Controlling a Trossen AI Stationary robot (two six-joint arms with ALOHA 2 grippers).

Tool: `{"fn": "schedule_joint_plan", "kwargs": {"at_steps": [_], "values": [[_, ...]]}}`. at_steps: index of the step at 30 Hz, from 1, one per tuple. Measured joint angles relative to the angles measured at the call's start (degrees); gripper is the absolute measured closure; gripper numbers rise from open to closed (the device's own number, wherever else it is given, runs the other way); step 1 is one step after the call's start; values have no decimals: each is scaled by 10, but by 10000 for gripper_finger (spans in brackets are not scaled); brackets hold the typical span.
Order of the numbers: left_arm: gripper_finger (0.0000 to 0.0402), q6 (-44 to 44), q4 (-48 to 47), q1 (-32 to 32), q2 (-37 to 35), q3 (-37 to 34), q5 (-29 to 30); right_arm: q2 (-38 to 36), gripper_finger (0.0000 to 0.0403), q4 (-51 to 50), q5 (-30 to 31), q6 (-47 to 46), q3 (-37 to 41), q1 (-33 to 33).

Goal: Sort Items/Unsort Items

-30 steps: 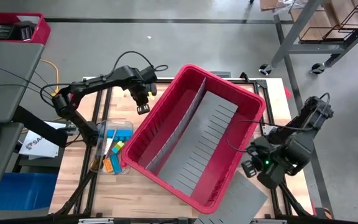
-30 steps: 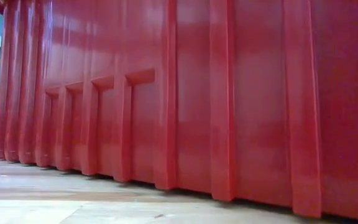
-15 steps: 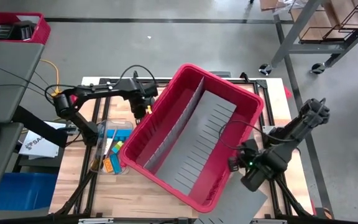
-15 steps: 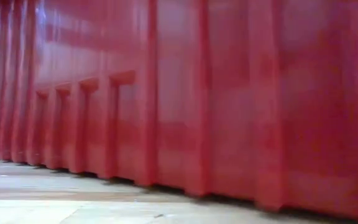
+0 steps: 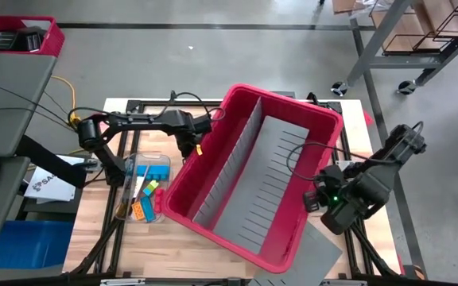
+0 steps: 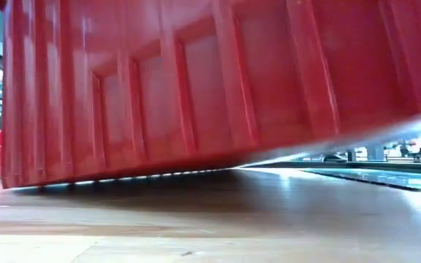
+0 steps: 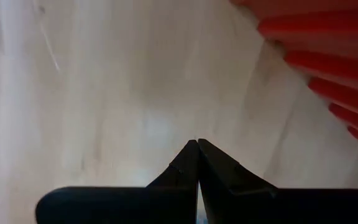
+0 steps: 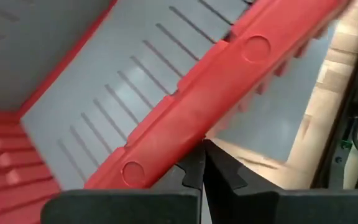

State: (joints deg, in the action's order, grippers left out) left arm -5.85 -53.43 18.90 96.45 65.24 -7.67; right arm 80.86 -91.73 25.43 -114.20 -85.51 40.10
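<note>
From above I see the big red bin (image 5: pixel 253 179) lying diagonally across the worktop (image 5: pixel 173 246), its long axis running from the near-left toward the far-right; a grey divider (image 5: pixel 233 171) runs along that same axis inside it; in the low view the bin (image 6: pixel 196 80) is tipped, one end down on the wood and the other end lifted so that light shows beneath its floor. The items (image 5: pixel 143 199) sit in a small cluster in a clear plastic box just beside the bin's left wall, near the left edge; I can pick out an orange piece (image 5: pixel 141 210), a green-yellow piece (image 5: pixel 151 186) and a blue block (image 5: pixel 156 165), and a thin stick (image 5: pixel 142 181) whose length runs roughly front to back; how they touch each other I cannot tell. My left claw (image 5: pixel 189 144) is at the bin's far-left wall, fingers pressed together with nothing between them; its wrist camera shows the closed tips (image 7: pixel 197 144) over pale wood with the red ribs (image 7: pixel 328 56) off to one side. My right claw (image 5: pixel 318 199) is at the bin's right-hand rim; in its wrist camera the fingers (image 8: pixel 194 163) meet tip to tip right against the underside of the red rim (image 8: pixel 229 81), holding nothing. A grey sheet (image 5: pixel 312 254) lies on the worktop by the bin's near corner.
</note>
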Motion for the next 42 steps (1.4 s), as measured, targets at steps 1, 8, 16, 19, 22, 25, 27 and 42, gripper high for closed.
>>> {"fn": "schedule_joint_plan", "kwargs": {"at_steps": [1, 8, 16, 19, 22, 25, 27, 42], "values": [[401, -1, 3, 0, 4, 3, 5, 0, 402, -2, 0, 12, -12, 0], [401, -25, 0, -5, 36, 39, 88, 2, 403, 19, 47, 94, -111, -2], [402, -31, -110, -9, 126, 117, 100, 2, 403, 35, 184, 187, -235, -4], [402, -32, -157, -14, 159, 127, 99, 3, 403, 28, 266, 214, -263, -13], [402, -36, -185, -32, 182, 126, 57, 2, 403, 30, 327, 240, -277, -34], [402, -36, -197, -54, 203, 140, 12, 2, 403, 35, 339, 283, -285, -67], [402, -28, -194, -75, 219, 156, 12, 1, 403, 49, 334, 316, -285, -88], [401, -24, -159, -132, 270, 248, 23, 3, 403, 279, 254, 573, -284, -178]]}}
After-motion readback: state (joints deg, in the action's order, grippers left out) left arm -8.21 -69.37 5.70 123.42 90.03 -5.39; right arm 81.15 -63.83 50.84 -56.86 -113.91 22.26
